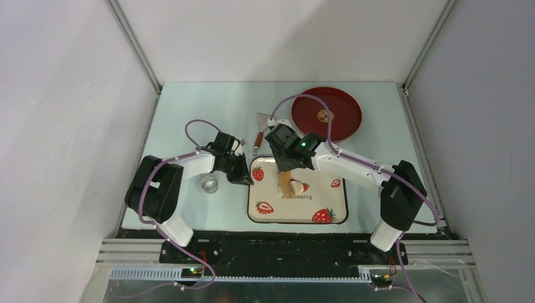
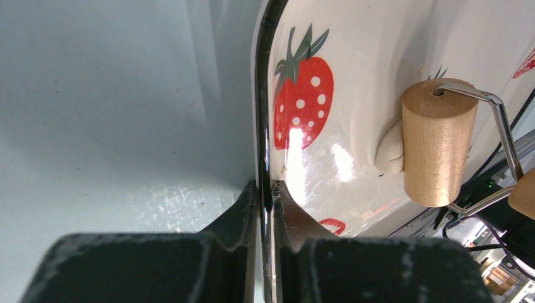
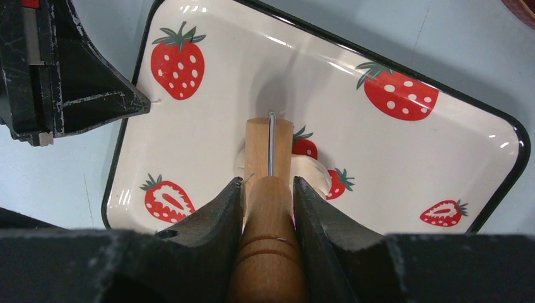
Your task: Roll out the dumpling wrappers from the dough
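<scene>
Rolling step: your left pincer (image 2: 265, 189) clamps the tray rim (image 2: 260, 95); right pincer (image 3: 268, 189) grips the roller (image 3: 257, 148) on the dough (image 2: 391, 151). Next, likely: press and push evenly.

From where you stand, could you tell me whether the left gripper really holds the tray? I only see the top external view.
Observer: Yes. The left gripper is shut on the tray, one finger each side of its black rim.
Operator: Thank you. Is the roller on the dough?
Observer: The roller touches the dough, which bulges out at its side.
Operator: And the right gripper?
Observer: The right gripper is shut on the roller's wooden handle.
</scene>
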### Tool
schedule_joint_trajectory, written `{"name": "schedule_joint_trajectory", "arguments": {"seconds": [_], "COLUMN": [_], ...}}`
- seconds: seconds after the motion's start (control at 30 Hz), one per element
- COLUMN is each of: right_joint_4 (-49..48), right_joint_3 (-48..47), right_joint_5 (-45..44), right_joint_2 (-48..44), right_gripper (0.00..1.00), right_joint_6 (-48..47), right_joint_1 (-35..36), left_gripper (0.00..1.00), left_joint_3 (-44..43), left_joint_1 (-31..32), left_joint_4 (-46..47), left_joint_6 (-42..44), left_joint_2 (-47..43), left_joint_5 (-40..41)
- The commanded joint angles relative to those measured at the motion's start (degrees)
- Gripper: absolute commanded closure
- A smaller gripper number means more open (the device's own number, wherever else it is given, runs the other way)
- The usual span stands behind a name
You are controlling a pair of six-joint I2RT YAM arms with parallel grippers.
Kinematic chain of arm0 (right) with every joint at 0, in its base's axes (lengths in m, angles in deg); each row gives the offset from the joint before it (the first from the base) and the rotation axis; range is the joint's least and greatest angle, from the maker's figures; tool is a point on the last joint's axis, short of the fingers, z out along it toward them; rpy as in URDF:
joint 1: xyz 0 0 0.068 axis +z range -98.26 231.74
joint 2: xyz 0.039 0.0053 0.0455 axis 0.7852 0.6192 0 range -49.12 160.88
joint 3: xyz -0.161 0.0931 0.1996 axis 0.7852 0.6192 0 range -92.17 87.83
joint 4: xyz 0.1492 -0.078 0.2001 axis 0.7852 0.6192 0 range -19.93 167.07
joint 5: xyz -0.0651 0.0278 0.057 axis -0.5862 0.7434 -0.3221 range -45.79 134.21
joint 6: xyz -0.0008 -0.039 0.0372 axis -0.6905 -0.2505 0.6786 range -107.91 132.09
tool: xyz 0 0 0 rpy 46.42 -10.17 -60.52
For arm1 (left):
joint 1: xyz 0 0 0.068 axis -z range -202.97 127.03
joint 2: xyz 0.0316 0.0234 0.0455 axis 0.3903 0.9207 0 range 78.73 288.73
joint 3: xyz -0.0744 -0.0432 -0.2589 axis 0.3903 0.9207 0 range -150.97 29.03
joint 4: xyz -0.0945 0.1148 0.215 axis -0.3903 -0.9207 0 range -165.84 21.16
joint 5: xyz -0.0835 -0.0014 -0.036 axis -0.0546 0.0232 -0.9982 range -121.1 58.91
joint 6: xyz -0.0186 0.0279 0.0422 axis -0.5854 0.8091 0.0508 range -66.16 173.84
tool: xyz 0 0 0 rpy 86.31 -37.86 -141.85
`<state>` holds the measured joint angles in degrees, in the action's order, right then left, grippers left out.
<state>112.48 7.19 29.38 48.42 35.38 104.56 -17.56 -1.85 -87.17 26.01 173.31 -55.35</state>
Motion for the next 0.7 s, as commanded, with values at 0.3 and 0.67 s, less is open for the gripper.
{"name": "schedule_joint_trajectory", "arguments": {"seconds": [0.3,0.67], "right_joint_4": [8.61,5.84], "right_joint_3": [6.10,6.10], "right_joint_5": [8.68,8.55], "right_joint_2": [2.53,-1.29], "right_gripper": [1.00,1.00], "right_joint_6": [9.49,11.91], "right_joint_1": [2.94,4.02], "left_gripper": [1.00,1.00], "left_joint_3": [1.71,1.75], "left_joint_1": [1.05,1.02], "left_joint_4": [-3.42,-3.38], "left_joint_6": [3.93,3.93], "left_joint_2": [3.33,3.43], "left_joint_5": [6.58,6.59]}}
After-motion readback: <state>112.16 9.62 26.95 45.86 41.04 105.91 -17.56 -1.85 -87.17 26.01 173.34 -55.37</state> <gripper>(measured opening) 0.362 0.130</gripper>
